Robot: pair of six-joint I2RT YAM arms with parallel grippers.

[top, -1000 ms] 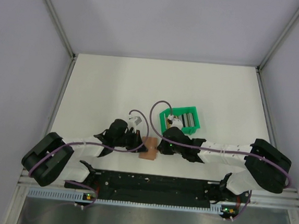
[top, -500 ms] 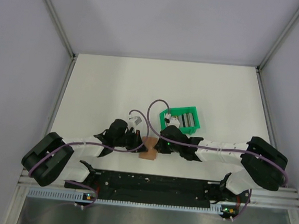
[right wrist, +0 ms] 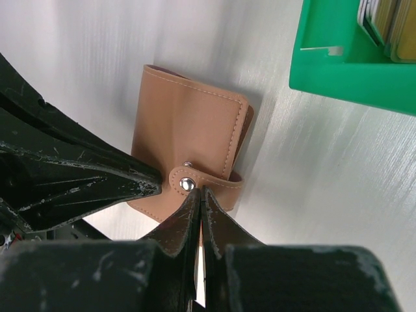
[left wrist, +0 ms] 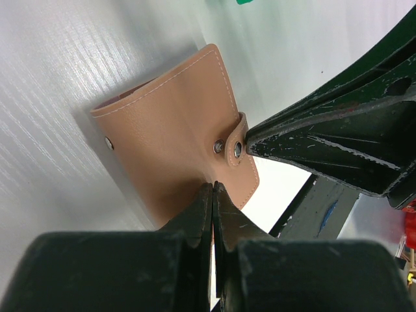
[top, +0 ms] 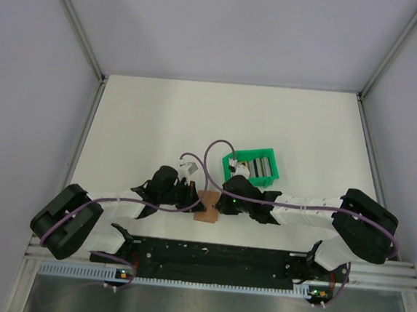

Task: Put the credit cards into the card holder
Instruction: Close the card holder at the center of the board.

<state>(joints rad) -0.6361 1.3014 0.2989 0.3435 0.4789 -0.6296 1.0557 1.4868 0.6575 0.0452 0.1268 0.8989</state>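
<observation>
The tan card holder lies shut on the white table between my two grippers, its strap unsnapped. In the left wrist view my left gripper is shut, tips resting on the face of the card holder. In the right wrist view my right gripper is shut too, its tips touching the strap beside the metal snap of the card holder. Neither gripper has anything between its fingers. The credit cards stand on edge in a green tray, and a few credit cards show at the top right.
The green tray stands just behind and to the right of the holder, its wall close to my right wrist. The left arm's fingers and the right arm's fingers point at each other over the holder.
The right arm has slid a little to the left, bringing its gripper closer against the card holder. The left arm and the holder have stayed put.
</observation>
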